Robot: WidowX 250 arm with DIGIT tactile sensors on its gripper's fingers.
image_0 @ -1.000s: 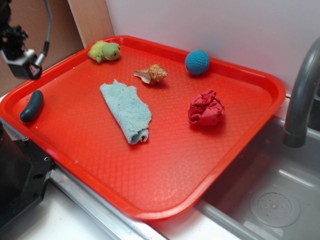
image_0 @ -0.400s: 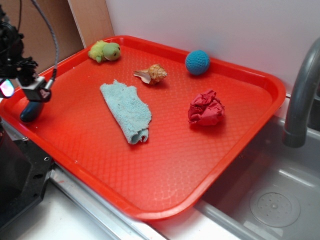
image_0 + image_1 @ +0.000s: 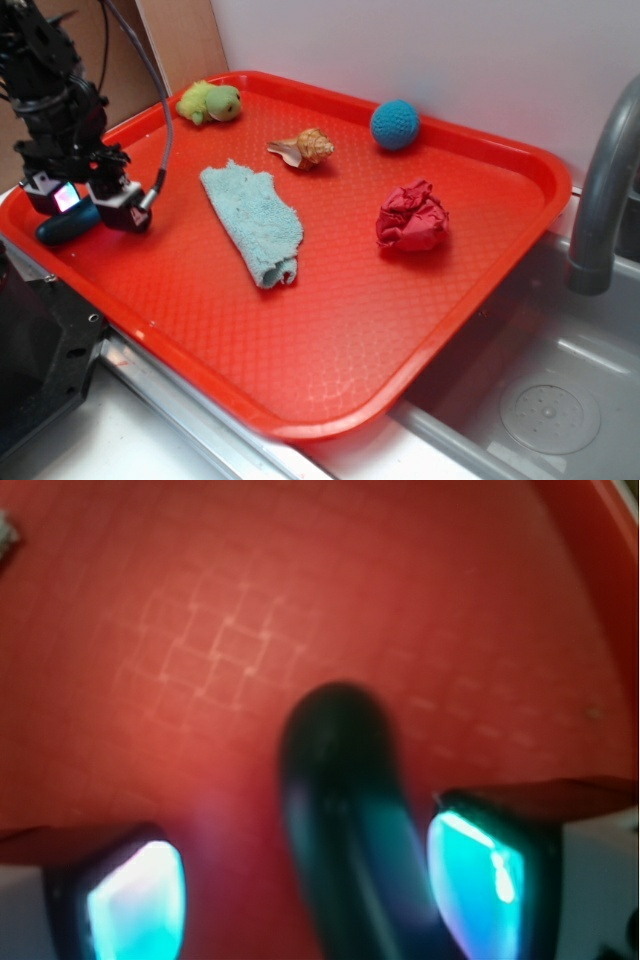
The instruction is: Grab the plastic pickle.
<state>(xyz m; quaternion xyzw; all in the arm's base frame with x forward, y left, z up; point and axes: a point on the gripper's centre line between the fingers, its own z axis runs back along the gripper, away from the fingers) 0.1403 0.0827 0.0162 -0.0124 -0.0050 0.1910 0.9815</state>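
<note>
My arm (image 3: pixel 50 95) is black, built of jointed metal links. A grey cable (image 3: pixel 150 80) loops off its side. The gripper (image 3: pixel 88 205) has two black, blocky fingers (image 3: pixel 500 865), each with a pad face showing glowing cyan in the wrist view.

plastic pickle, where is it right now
In the exterior view the plastic pickle lies at the tray's far left edge, under the gripper; the wrist view shows it between the open fingers, nearer the right one.

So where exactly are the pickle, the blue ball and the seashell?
pickle (image 3: pixel 345 830): wrist view, middle of its dark body.
blue ball (image 3: pixel 395 124): exterior view, centre of the ball.
seashell (image 3: pixel 312 147): exterior view, its rounded body.
</note>
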